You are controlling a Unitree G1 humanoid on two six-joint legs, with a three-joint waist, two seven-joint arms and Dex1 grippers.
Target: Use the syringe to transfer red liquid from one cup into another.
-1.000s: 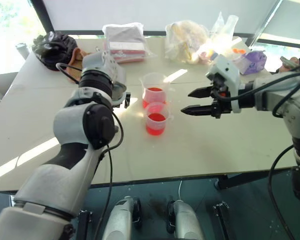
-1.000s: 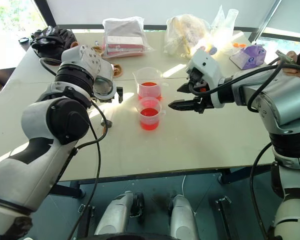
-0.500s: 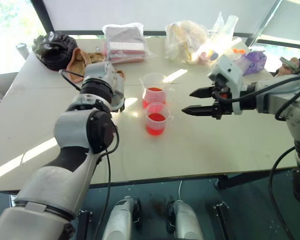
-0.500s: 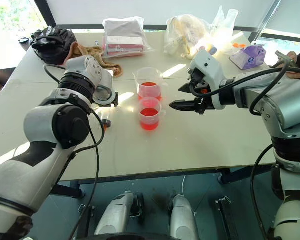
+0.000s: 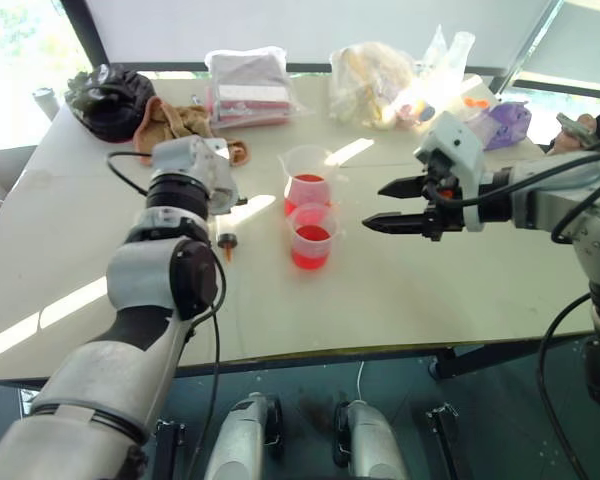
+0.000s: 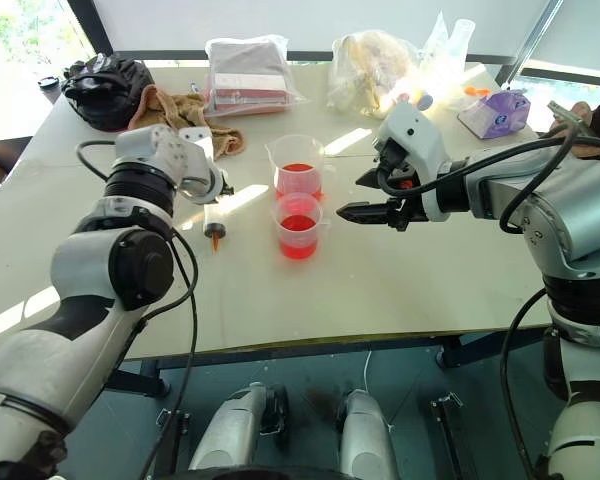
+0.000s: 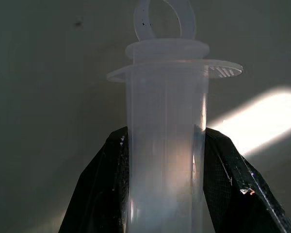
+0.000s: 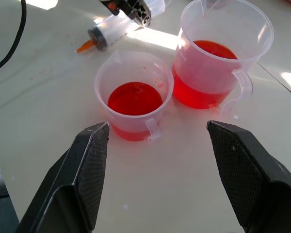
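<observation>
The left gripper [image 7: 165, 179] clamps the syringe [image 6: 213, 222] near the table's [image 6: 400, 290] middle. The right gripper [image 8: 157, 160] hangs wide open, empty, before both cups.

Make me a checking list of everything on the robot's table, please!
Surface: pale table, sunlit patches.
Job's things: syringe held, orange tip down near the table; small cup and big cup touching, both holding red liquid.
Clutter: black bag, brown cloth, wrapped packs, plastic bags, purple box.
Grippers: left gripper fingers shut on the syringe; right gripper open beside the cups.
Cables: black cables along both arms.
Surroundings: windows; a person's hand at the far right.
</observation>
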